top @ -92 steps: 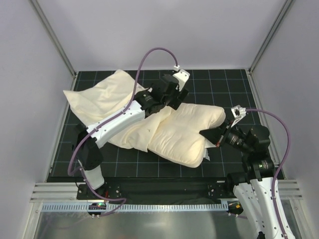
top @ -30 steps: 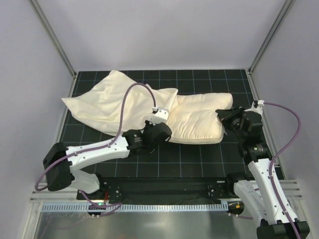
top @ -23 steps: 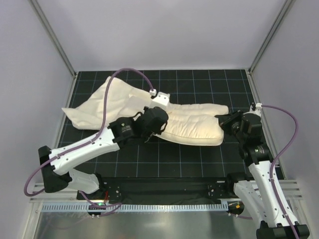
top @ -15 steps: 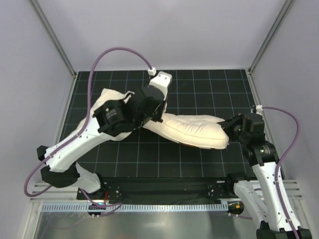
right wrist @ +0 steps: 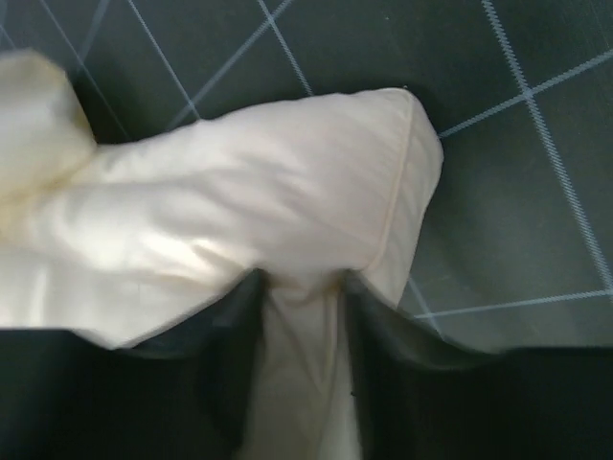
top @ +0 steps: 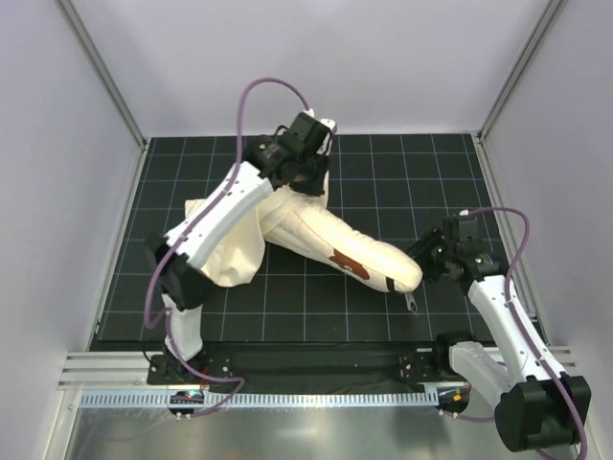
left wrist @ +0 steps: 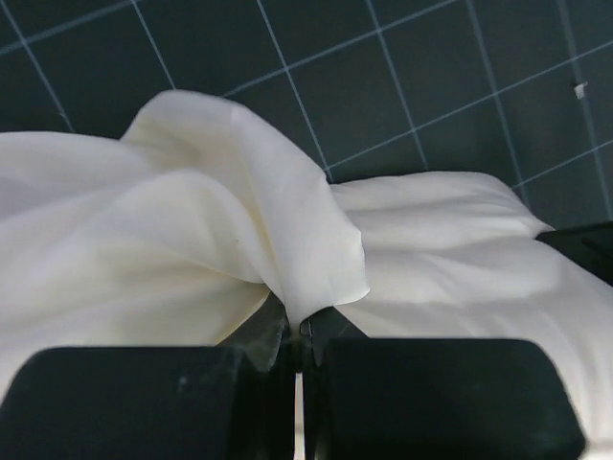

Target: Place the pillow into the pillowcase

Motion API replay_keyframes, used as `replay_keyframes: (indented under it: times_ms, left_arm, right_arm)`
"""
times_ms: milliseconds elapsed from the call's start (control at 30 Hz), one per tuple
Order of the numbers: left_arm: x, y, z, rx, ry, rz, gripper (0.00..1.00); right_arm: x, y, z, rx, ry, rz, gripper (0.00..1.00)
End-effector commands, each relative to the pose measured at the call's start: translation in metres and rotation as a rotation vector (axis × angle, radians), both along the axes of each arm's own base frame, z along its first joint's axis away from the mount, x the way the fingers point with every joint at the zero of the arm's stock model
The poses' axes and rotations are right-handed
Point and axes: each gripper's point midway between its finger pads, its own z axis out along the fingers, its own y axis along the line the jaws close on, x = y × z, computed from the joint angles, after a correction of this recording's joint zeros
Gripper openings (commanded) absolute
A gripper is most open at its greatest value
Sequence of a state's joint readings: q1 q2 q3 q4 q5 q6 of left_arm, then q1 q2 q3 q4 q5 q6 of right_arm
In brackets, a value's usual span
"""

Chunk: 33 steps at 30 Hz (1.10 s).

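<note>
Pinching a fold of the pillowcase (left wrist: 239, 192), the left claw (left wrist: 302, 333) is clamped shut, the cloth bunching just ahead of it. The right claw (right wrist: 302, 321) is opening at a corner of the pillow (top: 326, 240), which stretches from it toward the left claw.

Soft matt cloth pillow (top: 316, 235), thin wrinkled cloth pillowcase (top: 225, 257), matt black mat (top: 383, 182).
</note>
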<state>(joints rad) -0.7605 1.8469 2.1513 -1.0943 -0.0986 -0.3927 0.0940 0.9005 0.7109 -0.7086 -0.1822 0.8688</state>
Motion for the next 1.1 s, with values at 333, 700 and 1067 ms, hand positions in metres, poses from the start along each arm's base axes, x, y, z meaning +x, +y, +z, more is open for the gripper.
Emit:
replay_keyframes:
  times_ms: [333,700,1067]
  left_arm:
    - [0.088,-0.065,-0.035,-0.093,-0.084,-0.081,0.0]
    - [0.108,-0.065,-0.039,-0.079,-0.199,-0.132,0.57]
    - [0.107,-0.025,0.05,-0.057,-0.412,-0.035,0.96]
  right_arm:
    - [0.052,-0.062,0.042,-0.333,-0.168,-0.049,1.0]
    - [0.066,-0.11,0.099,-0.346,-0.419,-0.242,1.0]
    - [0.071,-0.106,0.15,-0.348,-0.71,-0.203,1.0]
